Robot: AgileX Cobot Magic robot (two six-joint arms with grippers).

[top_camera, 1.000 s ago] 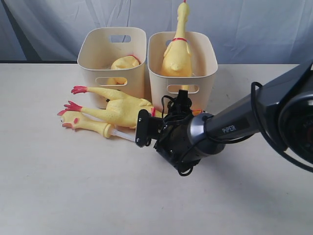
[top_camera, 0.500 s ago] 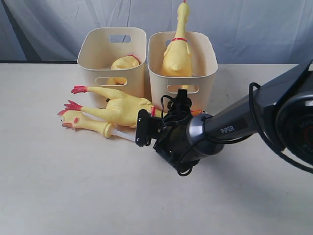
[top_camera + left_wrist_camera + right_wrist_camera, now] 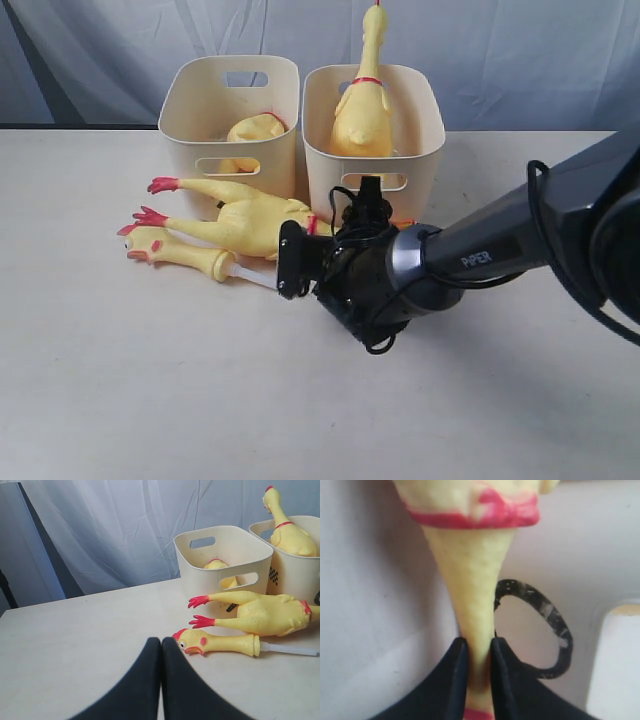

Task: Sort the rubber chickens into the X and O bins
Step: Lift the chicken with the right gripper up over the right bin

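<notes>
A whole rubber chicken (image 3: 250,222) lies on the table in front of the two cream bins, feet pointing left. My right gripper (image 3: 366,208) reaches across and is shut on its thin neck (image 3: 470,590), with both fingers pressed on it (image 3: 477,647). A black O (image 3: 540,630) shows on the bin wall right behind the neck. The head-and-neck piece (image 3: 180,252) with its white tube lies nearer the front. The left bin (image 3: 190,110) holds the headless body (image 3: 255,130). In the right bin (image 3: 425,120) another whole chicken (image 3: 362,115) stands upright. My left gripper (image 3: 161,642) is shut and empty high above the table.
A pale curtain hangs behind the bins. The right arm (image 3: 500,250) stretches from the right edge across the table's middle. Bare tabletop (image 3: 150,380) runs along the front and the left.
The right arm has hardly moved. The gripped chicken still lies on the table and nothing else has moved.
</notes>
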